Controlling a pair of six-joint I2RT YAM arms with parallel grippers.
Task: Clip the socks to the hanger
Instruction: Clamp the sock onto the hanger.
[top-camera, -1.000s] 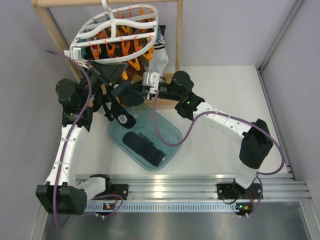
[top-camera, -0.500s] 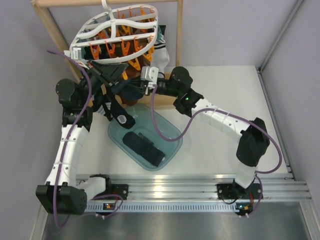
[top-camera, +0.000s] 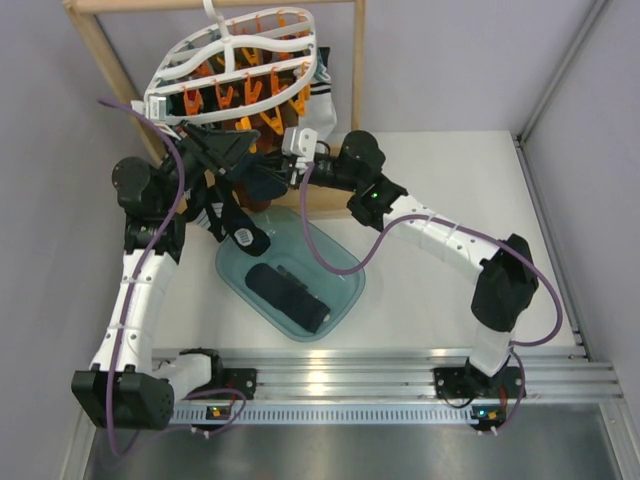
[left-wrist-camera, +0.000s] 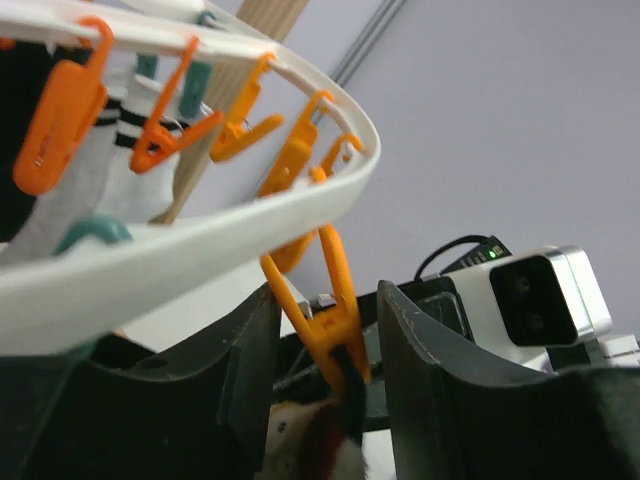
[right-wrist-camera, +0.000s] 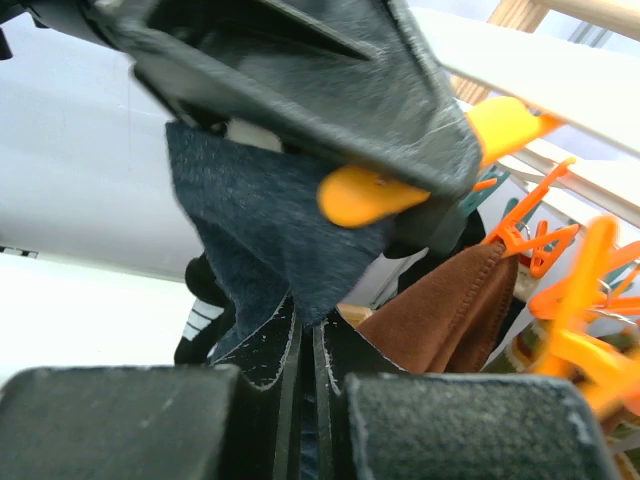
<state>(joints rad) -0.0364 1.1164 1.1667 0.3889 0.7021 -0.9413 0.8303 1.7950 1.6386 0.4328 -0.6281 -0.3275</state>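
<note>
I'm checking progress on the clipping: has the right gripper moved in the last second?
Yes. The right gripper has moved up the overhead view, away from the teal bin and toward the hanger.

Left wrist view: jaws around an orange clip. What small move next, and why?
Probably draw the left gripper back off the orange clip. Its jaws stand apart on either side without pressing it, while the right gripper, shut on the navy sock, holds the fabric up at the clip's mouth. Whether the clip bites is unclear.
</note>
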